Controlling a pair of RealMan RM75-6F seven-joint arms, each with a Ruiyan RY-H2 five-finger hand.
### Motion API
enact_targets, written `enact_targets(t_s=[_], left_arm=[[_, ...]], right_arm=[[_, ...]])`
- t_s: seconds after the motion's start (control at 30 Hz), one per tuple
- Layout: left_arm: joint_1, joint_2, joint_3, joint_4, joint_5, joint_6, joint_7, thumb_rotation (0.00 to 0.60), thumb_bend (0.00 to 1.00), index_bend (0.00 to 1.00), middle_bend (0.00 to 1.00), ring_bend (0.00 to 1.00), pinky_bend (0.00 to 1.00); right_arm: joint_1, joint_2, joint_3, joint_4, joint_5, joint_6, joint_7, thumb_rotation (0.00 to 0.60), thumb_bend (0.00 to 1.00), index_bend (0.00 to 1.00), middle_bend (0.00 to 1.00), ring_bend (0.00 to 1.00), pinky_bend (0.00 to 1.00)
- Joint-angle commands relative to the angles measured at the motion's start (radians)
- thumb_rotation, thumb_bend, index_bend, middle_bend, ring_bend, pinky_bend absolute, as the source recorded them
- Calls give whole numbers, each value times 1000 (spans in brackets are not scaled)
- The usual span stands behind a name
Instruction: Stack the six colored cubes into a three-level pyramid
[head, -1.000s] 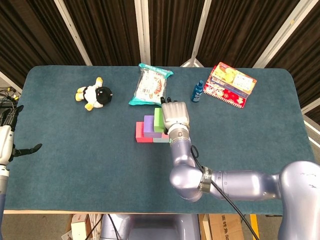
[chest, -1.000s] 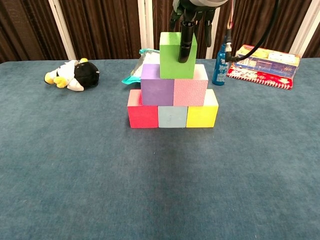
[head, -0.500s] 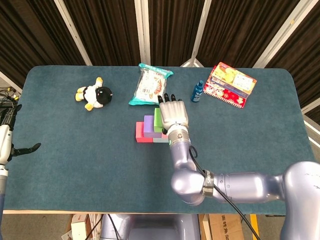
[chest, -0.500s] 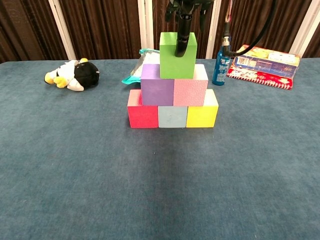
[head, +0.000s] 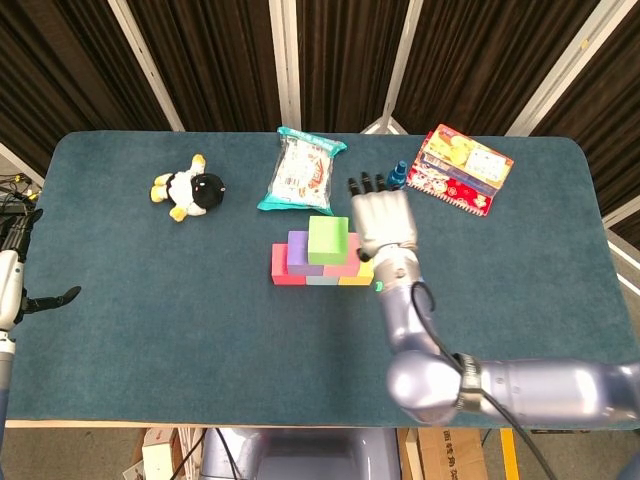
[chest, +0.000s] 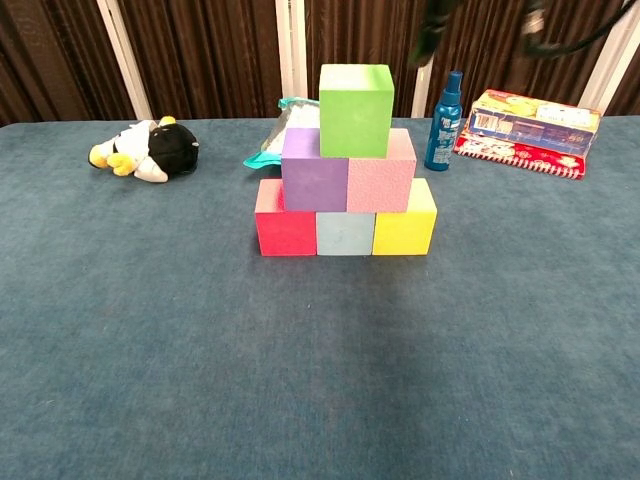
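Six cubes stand on the table, one of each colour: a red cube (chest: 285, 227), a pale blue-grey cube (chest: 344, 233) and a yellow cube (chest: 404, 229) in the bottom row, a purple cube (chest: 314, 170) and a pink cube (chest: 380, 172) in the middle row, and a single green cube (chest: 355, 97) on top. Elsewhere there is one plush penguin (chest: 150, 150), one snack bag (head: 300, 170), one blue bottle (chest: 443, 122) and one colourful box (chest: 526, 120). Two hands show, the left hand (head: 14, 262) at the table's edge and the right hand (head: 381, 218) just beside the cubes.
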Motion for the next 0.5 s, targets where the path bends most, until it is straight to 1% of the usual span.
enact_targets(t_s=[0.03,0.1,0.17,0.2,0.37,0.4,0.47,0.5], left_arm=[[1,-3,2,1,3,3,5,600,136,11,78,14,38],[0,-8,4,6,7,7,11,600,136,11,78,14,38],[0,-14,7,12,13,10,17,600,136,11,78,14,38],[0,-20,9,19,19,14,19,600,136,11,78,14,38],[2,-51,20,49,50,24,17,600,136,11,74,14,38],[3,-63,26,60,67,28,18,600,136,11,72,14,38],[8,-78,37,80,94,40,17,600,136,11,66,13,38],[16,-88,48,98,114,48,14,600,136,10,61,11,38]], right_arm=[[-94,110,-43,-80,-54,-3,20,600,262,0,0,0,169],[-149,152,-70,-97,-93,-19,57,600,262,0,0,0,165],[-200,174,-96,-103,-144,-28,106,600,261,0,0,0,162],[-232,182,-112,-105,-189,-32,142,600,261,0,0,0,159],[-416,177,-202,-97,-471,-33,379,600,261,0,0,0,130],[-478,167,-232,-88,-562,-31,462,600,262,0,0,0,123],[-558,146,-276,-69,-686,-25,572,600,262,0,0,0,106],[-609,130,-308,-49,-770,-21,643,600,262,0,0,0,97]])
